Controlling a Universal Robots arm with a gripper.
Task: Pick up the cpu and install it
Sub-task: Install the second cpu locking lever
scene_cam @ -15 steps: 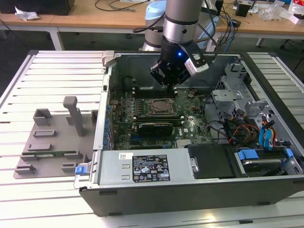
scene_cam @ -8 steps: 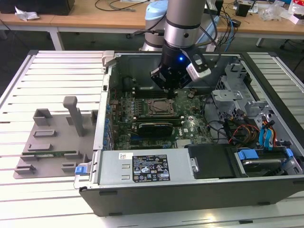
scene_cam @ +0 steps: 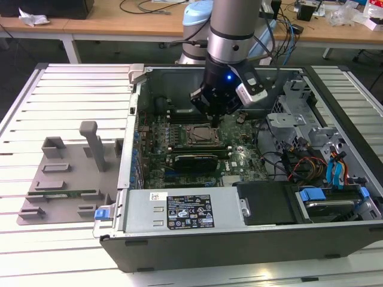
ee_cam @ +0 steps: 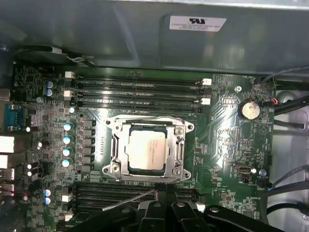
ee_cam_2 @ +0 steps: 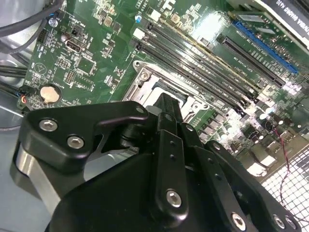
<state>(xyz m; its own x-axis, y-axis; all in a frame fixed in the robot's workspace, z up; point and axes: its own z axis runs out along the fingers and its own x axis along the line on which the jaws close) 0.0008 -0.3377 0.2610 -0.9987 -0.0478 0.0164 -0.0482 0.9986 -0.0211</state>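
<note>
The cpu (ee_cam: 147, 149), a small square chip with a pale metal top, lies flat inside the metal socket frame (ee_cam: 147, 147) on the green motherboard (ee_cam: 222, 145). In the exterior view the cpu (scene_cam: 200, 135) sits in the middle of the open computer case (scene_cam: 137, 119), and my gripper (scene_cam: 213, 119) hangs just above its far edge. In the second wrist view the black gripper (ee_cam_2: 166, 102) points down at the socket frame (ee_cam_2: 145, 72) and covers part of it. Nothing shows in the gripper's grasp. Black gripper links (ee_cam: 161, 212) also show in the first wrist view.
Rows of memory slots (ee_cam: 137, 92) flank the socket. A black card (scene_cam: 191, 161) lies nearer the case front. Drive bays and cables (scene_cam: 311, 155) fill the exterior view's right. A grey fixture tray (scene_cam: 66, 179) with upright posts stands outside the case on the slatted table (scene_cam: 72, 95).
</note>
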